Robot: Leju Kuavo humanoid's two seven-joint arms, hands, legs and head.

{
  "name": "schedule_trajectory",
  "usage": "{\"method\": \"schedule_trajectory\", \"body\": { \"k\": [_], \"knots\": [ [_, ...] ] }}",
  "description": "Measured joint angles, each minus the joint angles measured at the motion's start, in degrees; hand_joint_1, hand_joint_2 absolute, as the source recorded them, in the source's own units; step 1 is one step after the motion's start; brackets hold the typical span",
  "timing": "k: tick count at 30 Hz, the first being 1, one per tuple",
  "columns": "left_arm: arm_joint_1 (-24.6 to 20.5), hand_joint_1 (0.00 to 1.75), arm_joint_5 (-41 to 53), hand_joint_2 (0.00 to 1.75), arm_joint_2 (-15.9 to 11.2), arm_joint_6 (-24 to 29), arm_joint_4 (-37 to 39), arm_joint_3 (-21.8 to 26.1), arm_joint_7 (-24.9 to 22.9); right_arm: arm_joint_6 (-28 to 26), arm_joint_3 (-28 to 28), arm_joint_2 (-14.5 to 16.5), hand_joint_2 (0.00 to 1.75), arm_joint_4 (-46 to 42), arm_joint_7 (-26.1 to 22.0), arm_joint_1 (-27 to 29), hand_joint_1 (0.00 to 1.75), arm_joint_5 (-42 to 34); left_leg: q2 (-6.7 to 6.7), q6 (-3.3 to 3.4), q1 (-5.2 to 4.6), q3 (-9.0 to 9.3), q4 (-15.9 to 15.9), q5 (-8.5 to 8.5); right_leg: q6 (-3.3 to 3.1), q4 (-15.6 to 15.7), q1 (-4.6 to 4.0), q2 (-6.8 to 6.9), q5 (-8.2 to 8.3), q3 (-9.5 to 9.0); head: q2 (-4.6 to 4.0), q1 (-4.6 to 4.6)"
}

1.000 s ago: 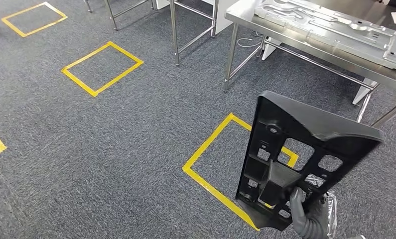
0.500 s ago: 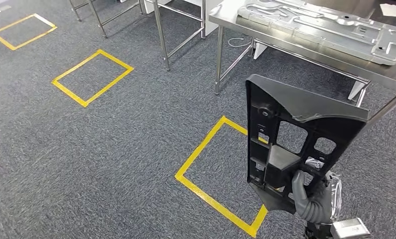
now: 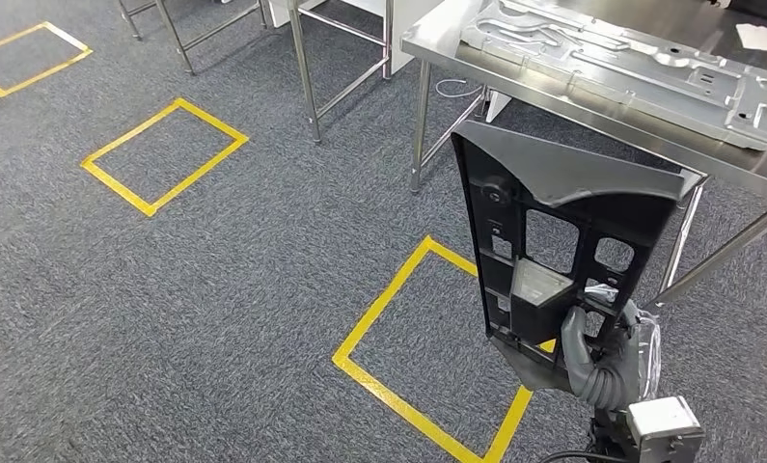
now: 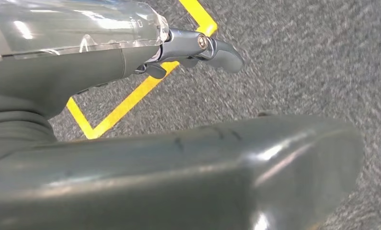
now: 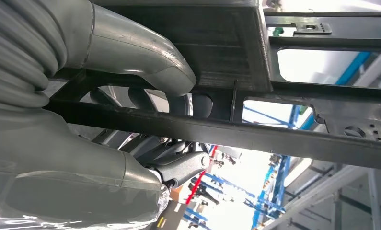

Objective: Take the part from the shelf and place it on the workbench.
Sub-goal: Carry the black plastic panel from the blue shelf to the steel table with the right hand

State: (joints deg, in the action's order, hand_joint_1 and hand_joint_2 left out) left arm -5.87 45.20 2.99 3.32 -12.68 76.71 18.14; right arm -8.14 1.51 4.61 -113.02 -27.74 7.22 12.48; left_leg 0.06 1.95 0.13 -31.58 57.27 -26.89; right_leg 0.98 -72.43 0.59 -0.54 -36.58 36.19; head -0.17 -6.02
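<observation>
1. Our right hand point(image 3: 596, 362) clamps the black part point(image 3: 553, 241) upright, near the workbench point(image 3: 591, 101) front edge.
2. Our left hand point(image 4: 198, 48) hangs; fingers apart, empty.
3. We risk knocking the part's top against that edge; it stands tall.

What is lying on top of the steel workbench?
On the steel workbench lies a large pressed metal panel and a white sheet at the far edge. The black part covers none of its front edge.
</observation>
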Motion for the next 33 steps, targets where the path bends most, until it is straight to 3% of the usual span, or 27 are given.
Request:
{"method": "schedule_trajectory", "body": {
  "k": [1, 2, 4, 6, 7, 9, 11, 15, 16, 17, 18, 20, 22, 24, 26, 28, 30, 31, 32, 33],
  "knots": [
    [0.08, 0.00, -0.07, 0.00, 0.00, -0.02, 0.00, 0.00, 0.00, 0.20, 0.03, -0.11, 1.75, 0.00, 0.08, -0.14, 1.75, 0.17, -0.06, -0.23, 0.20, 0.59, 0.01, -0.53, 0.38, -0.49, 0.33, 0.06, 0.39, 1.30, 0.00, 0.00],
    [0.15, 0.00, -0.14, 0.00, 0.02, -0.02, 0.00, 0.00, 0.00, 0.51, 0.08, -0.21, 1.75, 0.00, 0.20, -0.40, 1.75, 0.30, 0.04, -0.52, 0.43, 1.35, 0.02, -1.14, 0.74, 0.91, 0.65, 0.24, 2.07, 1.72, 0.00, 0.01],
    [0.27, 0.00, -0.45, 0.00, 0.09, 0.03, 0.00, 0.02, 0.00, 1.46, 0.21, -0.44, 1.75, 0.03, 0.48, -1.33, 1.75, 0.36, 0.42, -1.21, 0.80, 3.17, 0.07, -2.57, 1.24, 7.00, 1.05, 1.88, 7.75, 1.01, 0.00, 0.01],
    [0.35, 0.00, -0.85, 0.00, 0.16, 0.20, 0.00, 0.05, -0.02, 2.51, 0.49, -0.61, 1.75, 0.14, 0.83, -2.51, 1.75, 0.01, 1.05, -2.14, 0.82, 4.45, 0.18, -3.88, 0.65, 11.33, 0.65, 3.95, 10.72, 0.50, 0.00, 0.07],
    [0.38, 0.00, -1.04, 0.00, 0.18, 0.30, 0.00, 0.08, -0.04, 3.00, 0.68, -0.65, 1.75, 0.22, 1.00, -3.09, 1.75, -0.20, 1.50, -2.64, 0.74, 4.93, 0.27, -4.33, 0.00, 11.75, 0.34, 4.22, 10.64, 0.57, 0.00, 0.08],
    [0.25, 0.00, -1.24, 0.00, 0.25, 0.43, 0.00, 0.12, -0.09, 3.84, 1.08, -0.73, 1.75, 0.35, 1.30, -4.27, 1.75, -0.49, 2.35, -3.44, 0.69, 5.39, 0.80, -4.73, -1.29, 11.88, 0.19, 2.97, 10.38, 0.25, 0.00, 0.07],
    [-0.08, 0.00, -1.27, 0.00, 0.36, 0.45, 0.00, 0.14, -0.13, 4.29, 1.35, -0.78, 1.75, 0.45, 1.49, -5.31, 1.75, -0.61, 1.97, -3.82, 0.85, 4.27, 3.90, -4.84, -2.08, 12.34, 0.34, 1.71, 9.88, -0.76, 0.00, 0.07],
    [-0.11, 0.00, -1.19, 0.00, 0.42, 0.44, 0.00, 0.16, -0.28, 4.76, 1.63, -0.80, 1.75, 1.10, 2.07, -6.49, 1.75, -0.88, 0.55, -3.98, 1.03, -4.76, 16.53, -9.18, -2.97, 12.70, 0.15, -0.56, 8.49, -2.74, 0.00, 0.05],
    [-0.02, 0.00, -1.16, 0.00, 0.42, 0.43, 0.00, 0.16, -0.33, 4.86, 1.64, -0.80, 1.75, 1.32, 2.20, -6.53, 1.75, -0.96, 0.47, -3.87, 1.00, -6.37, 17.39, -9.64, -3.01, 12.71, 0.03, -1.15, 8.01, -3.36, 0.00, 0.05],
    [0.04, 0.00, -1.14, 0.00, 0.42, 0.42, 0.00, 0.16, -0.37, 4.93, 1.64, -0.80, 1.75, 1.52, 2.28, -6.56, 1.75, -1.01, 0.42, -3.67, 0.94, -7.10, 16.40, -8.89, -3.02, 12.72, -0.08, -1.70, 7.51, -4.07, 0.00, 0.05],
    [0.08, 0.00, -1.12, 0.00, 0.42, 0.41, 0.00, 0.16, -0.39, 4.98, 1.64, -0.80, 1.75, 1.69, 2.33, -6.62, 1.75, -1.05, 0.25, -3.34, 0.80, -7.10, 13.78, -6.82, -2.99, 12.73, -0.19, -2.20, 6.99, -4.83, 0.00, 0.05],
    [0.18, 0.00, -1.09, 0.00, 0.35, 0.40, 0.00, 0.16, -0.40, 5.01, 1.63, -0.80, 1.75, 2.01, 2.37, -6.77, 1.75, -1.12, -0.96, -2.36, 0.40, -6.31, 6.95, -0.96, -2.78, 12.79, -0.28, -3.12, 5.99, -6.05, 0.00, 0.07],
    [0.31, 0.00, -1.07, 0.00, 0.28, 0.40, 0.00, 0.17, -0.44, 5.03, 1.63, -0.81, 1.75, 2.31, 2.43, -6.95, 1.75, -1.16, -2.09, -1.55, -0.03, -5.71, 3.30, 1.92, -2.20, 12.85, -0.20, -4.01, 5.35, -6.61, 0.00, 0.07],
    [0.23, 0.00, -1.05, 0.00, 0.29, 0.39, -0.01, 0.18, -0.48, 5.04, 1.63, -0.90, 1.75, 2.45, 2.46, -7.04, 1.75, -1.15, -1.88, -1.08, -0.13, -4.86, 2.49, 1.72, -1.48, 12.76, -0.18, -4.43, 5.33, -6.91, 0.00, 0.07],
    [0.07, 0.00, -1.05, 0.00, 0.38, 0.38, -0.02, 0.18, -0.48, 5.03, 1.64, -1.11, 1.75, 2.47, 2.46, -7.20, 1.75, -1.14, -1.31, -0.54, 0.06, -3.32, 1.28, 1.67, -0.91, 10.99, -0.26, -3.02, 5.25, -6.45, 0.00, 0.07],
    [0.01, 0.00, -1.04, 0.00, 0.46, 0.37, -0.02, 0.18, -0.48, 5.02, 1.69, -1.26, 1.75, 2.49, 2.43, -7.50, 1.75, -1.18, -0.72, -0.03, 0.13, -1.98, 0.54, 1.21, -0.46, 5.67, -0.22, -0.96, 3.62, -3.35, 0.00, 0.08],
    [0.08, 0.00, -1.04, 0.00, 0.46, 0.37, -0.02, 0.18, -0.49, 5.02, 1.73, -1.39, 1.75, 2.60, 2.43, -7.58, 1.75, -1.20, -0.13, 0.15, 0.13, -1.06, 0.46, 0.37, -0.03, -0.30, 0.01, -0.20, 1.26, 1.25, 0.00, 0.07],
    [0.13, 0.00, -1.04, 0.00, 0.46, 0.37, -0.02, 0.18, -0.49, 5.02, 1.73, -1.46, 1.75, 2.69, 2.44, -7.54, 1.75, -1.16, 0.07, 0.09, 0.14, -0.48, 0.47, -0.14, 0.21, -1.52, 0.15, -0.08, 1.00, 2.82, 0.00, 0.07],
    [0.18, 0.00, -1.05, 0.00, 0.47, 0.37, -0.02, 0.18, -0.50, 5.03, 1.73, -1.53, 1.75, 2.81, 2.46, -7.52, 1.75, -1.10, 0.22, -0.03, 0.16, 0.20, 0.47, -0.69, 0.41, -0.99, 0.27, 0.04, 1.86, 3.48, 0.00, 0.07],
    [0.21, 0.00, -1.04, 0.00, 0.49, 0.36, -0.02, 0.18, -0.51, 5.04, 1.73, -1.58, 1.75, 2.89, 2.49, -7.52, 1.75, -1.02, 0.33, -0.19, 0.18, 1.01, 0.47, -1.27, 0.54, 1.43, 0.36, 0.21, 3.98, 3.18, 0.00, 0.07]
  ]
}}
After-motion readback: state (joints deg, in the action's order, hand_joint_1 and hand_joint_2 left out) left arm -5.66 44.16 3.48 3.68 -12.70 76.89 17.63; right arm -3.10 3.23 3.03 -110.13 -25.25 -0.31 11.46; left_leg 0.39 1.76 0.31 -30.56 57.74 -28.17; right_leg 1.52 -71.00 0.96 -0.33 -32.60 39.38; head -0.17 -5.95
